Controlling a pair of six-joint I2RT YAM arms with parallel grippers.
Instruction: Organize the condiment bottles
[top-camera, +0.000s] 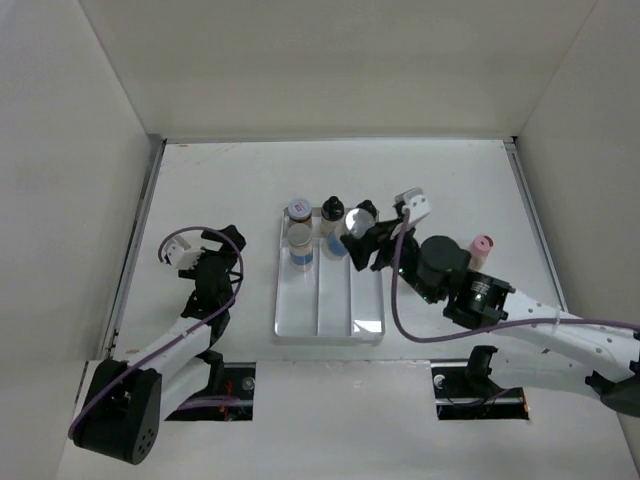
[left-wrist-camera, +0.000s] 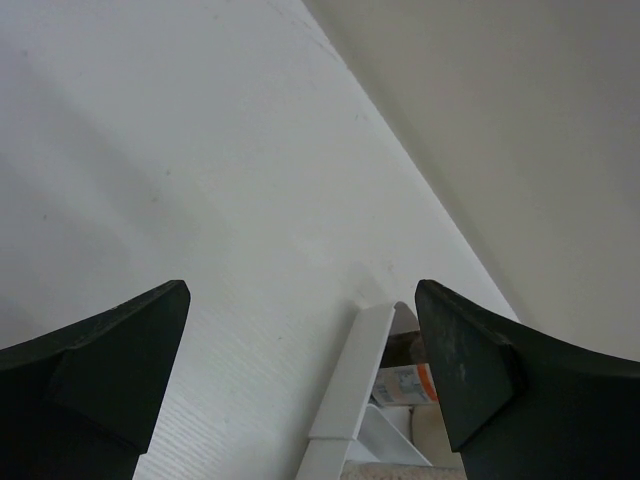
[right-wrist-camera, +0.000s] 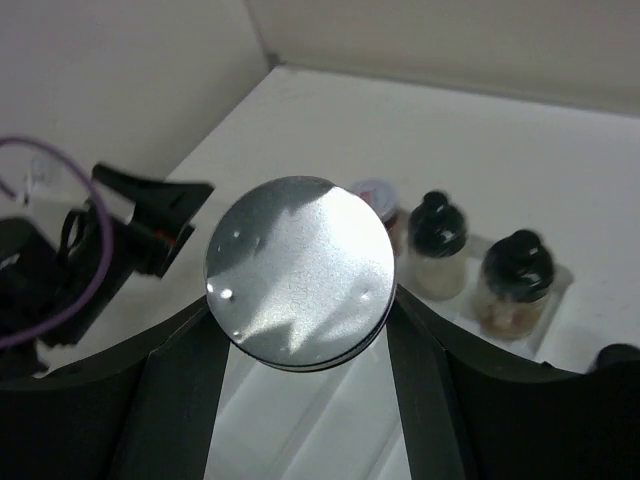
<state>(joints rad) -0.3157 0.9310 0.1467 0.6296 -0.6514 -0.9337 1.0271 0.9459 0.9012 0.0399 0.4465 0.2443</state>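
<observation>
The right tool was shown closed on a silver-capped jar, gripped just under its lid at the far end of the clear divided tray. The jar was raised, not already resting. A black-capped bottle stood close behind it, so it was judged likely to be toppled if the jar or a finger were lowered off line. A tilt against a divider was also possible. The pink-capped bottle, left on the worktop beside the right arm, could be swept aside. The left tool was seen wide open and empty, well apart.
</observation>
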